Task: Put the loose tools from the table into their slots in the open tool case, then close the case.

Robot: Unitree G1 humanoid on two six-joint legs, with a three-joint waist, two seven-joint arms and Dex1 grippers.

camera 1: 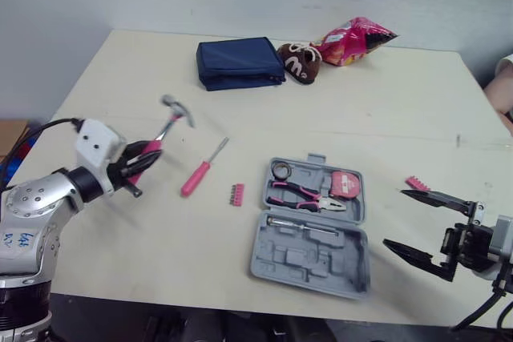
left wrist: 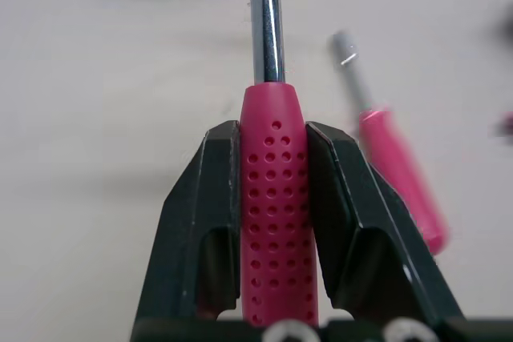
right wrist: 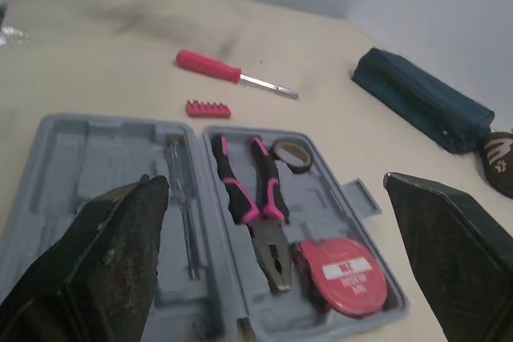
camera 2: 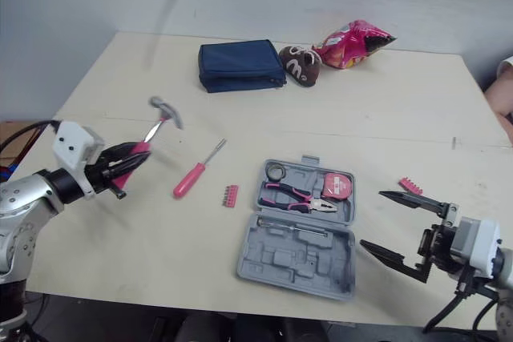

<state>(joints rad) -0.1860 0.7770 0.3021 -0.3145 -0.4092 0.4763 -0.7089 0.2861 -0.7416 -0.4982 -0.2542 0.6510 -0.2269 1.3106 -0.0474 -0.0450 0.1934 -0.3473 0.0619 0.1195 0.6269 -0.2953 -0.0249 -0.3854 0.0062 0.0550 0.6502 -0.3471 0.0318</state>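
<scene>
At the left, the left gripper [camera 1: 151, 153] is clamped on the pink, dimpled handle of the hammer [camera 1: 170, 126]. Both black fingers [left wrist: 210, 198] press flat against the grip, one on each side. The hammer is clear of the table [camera 1: 385, 118], with its steel shaft rising up and away from the gripper and its head at the far end.

Just right of it a pink-handled screwdriver [camera 1: 200, 171] lies loose on the table at a slant, blade pointing far and right. Near its handle end, a little further right, sits a short red strip of bits [camera 1: 236, 195].

Along the far edge lie a folded navy pouch [camera 1: 239, 62], a brown plush item [camera 1: 300, 62] touching its right side, and a pink snack bag [camera 1: 353, 42] beyond that.

Right of centre and nearer, the grey tool case [camera 1: 321, 266] lies open and flat. Its far half holds pink-handled pliers [camera 1: 309, 195], a roll of tape [camera 1: 280, 170] at the left corner and a tape measure [camera 1: 345, 184] at the right. The near half has one slim metal tool [camera 1: 300, 226] in a slot — the other recesses are bare moulded plastic.

To the right of the case a second pink bit strip [camera 1: 417, 184] lies on the table. Near it, the right gripper [camera 1: 396, 218] hovers with its jaws spread wide, gripping nothing, its tips pointing toward the case.
</scene>
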